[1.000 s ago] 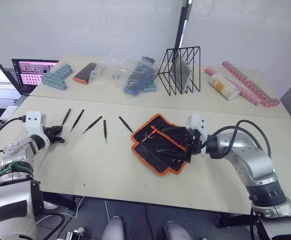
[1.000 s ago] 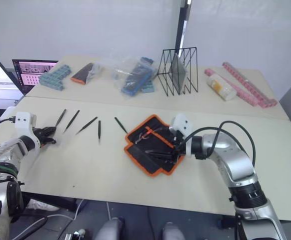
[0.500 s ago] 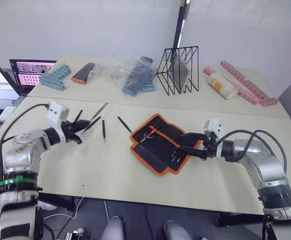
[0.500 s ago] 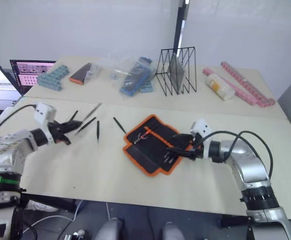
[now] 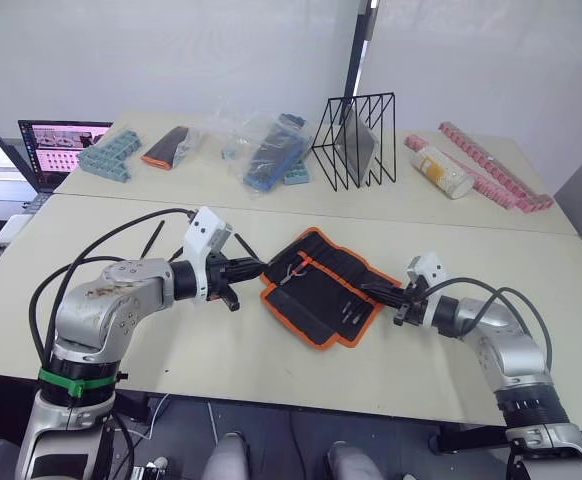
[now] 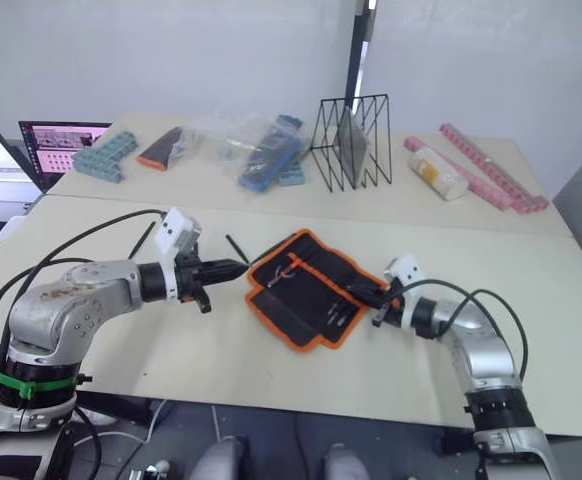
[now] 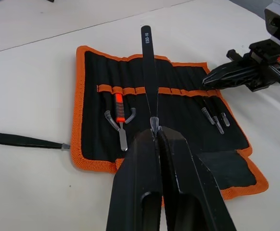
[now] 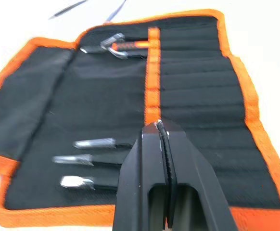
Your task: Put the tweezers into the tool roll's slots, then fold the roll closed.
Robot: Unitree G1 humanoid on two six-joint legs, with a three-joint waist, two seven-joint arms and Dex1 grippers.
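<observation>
1 pair of tweezers [image 7: 148,72] is pinched in the left gripper [image 7: 155,129], poised over the open tool roll [image 5: 321,285] on the table [image 5: 271,360]. The right gripper [image 8: 160,126], fingers pressed together and empty, rests at the roll's slots [image 8: 197,91]

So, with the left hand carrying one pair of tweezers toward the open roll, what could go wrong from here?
The left hand pinches the tweezers only at the pointed tip, so they may swing or slip out before reaching a slot.

The right hand rests shut on the tool roll, near the slots. If it lets go, the roll may slide when the tweezers push in.

The two hands are close over the roll and could bump.
</observation>
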